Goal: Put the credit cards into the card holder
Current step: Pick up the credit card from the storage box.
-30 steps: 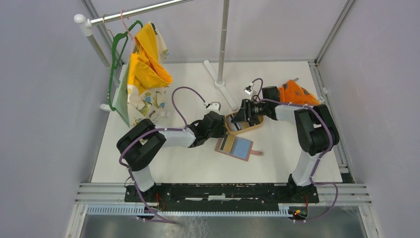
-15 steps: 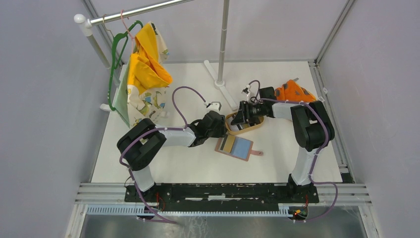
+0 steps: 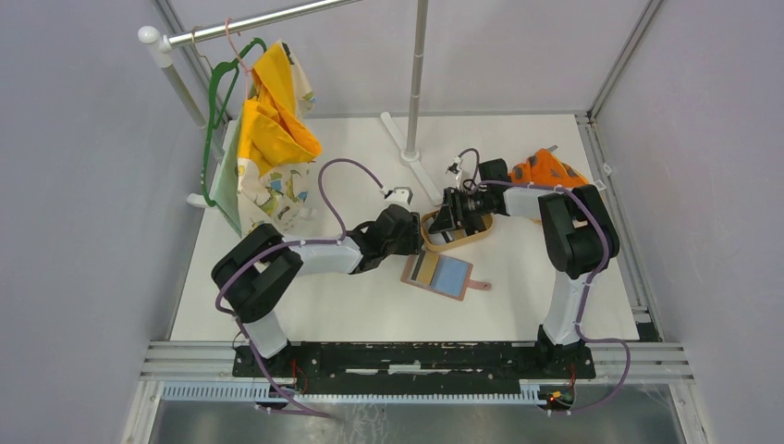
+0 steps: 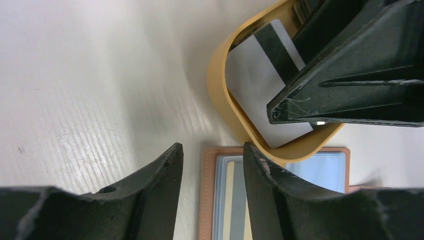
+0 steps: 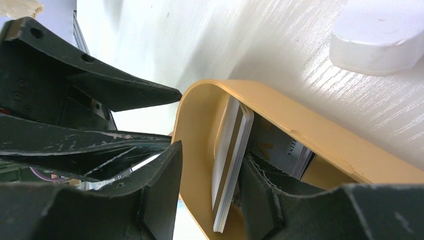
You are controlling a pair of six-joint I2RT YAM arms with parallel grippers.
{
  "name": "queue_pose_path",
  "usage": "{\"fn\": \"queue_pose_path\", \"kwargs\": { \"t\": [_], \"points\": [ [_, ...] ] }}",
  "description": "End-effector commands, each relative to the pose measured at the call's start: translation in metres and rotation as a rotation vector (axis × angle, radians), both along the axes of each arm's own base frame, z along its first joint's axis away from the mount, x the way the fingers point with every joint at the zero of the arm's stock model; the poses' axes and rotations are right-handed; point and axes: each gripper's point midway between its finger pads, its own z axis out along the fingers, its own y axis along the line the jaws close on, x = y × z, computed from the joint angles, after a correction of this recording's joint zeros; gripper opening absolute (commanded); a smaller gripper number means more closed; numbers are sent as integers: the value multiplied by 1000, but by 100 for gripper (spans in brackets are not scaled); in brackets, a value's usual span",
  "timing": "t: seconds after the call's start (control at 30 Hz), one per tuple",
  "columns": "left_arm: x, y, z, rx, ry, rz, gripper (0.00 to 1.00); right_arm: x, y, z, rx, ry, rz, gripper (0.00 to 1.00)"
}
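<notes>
The card holder lies open and flat on the white tabletop, blue-grey inside facing up, strap tab pointing towards the right arm. A yellowish card sits in the half nearer the left arm. Just beyond its far edge sits an oval light-wood tray, and that is where the credit cards are: a small stack stands on edge against the tray's curved wall, a white card with a black stripe faces the left wrist camera, and a printed card lies deeper in.

The right tool is down inside the tray with its jaws either side of the standing stack. One finger is right against the cards, but a gap shows on the other side, so it looks open rather than clamped.

The left tool hangs low just outside the tray's rounded end, over the corner of the card holder, jaws apart with nothing between them.

An orange patterned cloth lies behind the right arm, and a yellow garment hangs from the clothes rail
</notes>
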Motion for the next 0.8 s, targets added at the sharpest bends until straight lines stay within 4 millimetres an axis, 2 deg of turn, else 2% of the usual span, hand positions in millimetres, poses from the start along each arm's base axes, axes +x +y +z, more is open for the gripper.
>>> {"fn": "queue_pose_path", "kwargs": {
  "t": [0.0, 0.47, 0.77],
  "points": [
    [6, -6, 36, -38, -86, -44, 55, 10, -3, 13, 2, -53, 8, 49],
    [-6, 10, 46, -41, -96, -38, 55, 12, -7, 26, 67, -46, 2, 44],
    [-14, 14, 54, -66, -98, -47, 55, 12, -7, -8, -103, -57, 46, 44]
  ]
}}
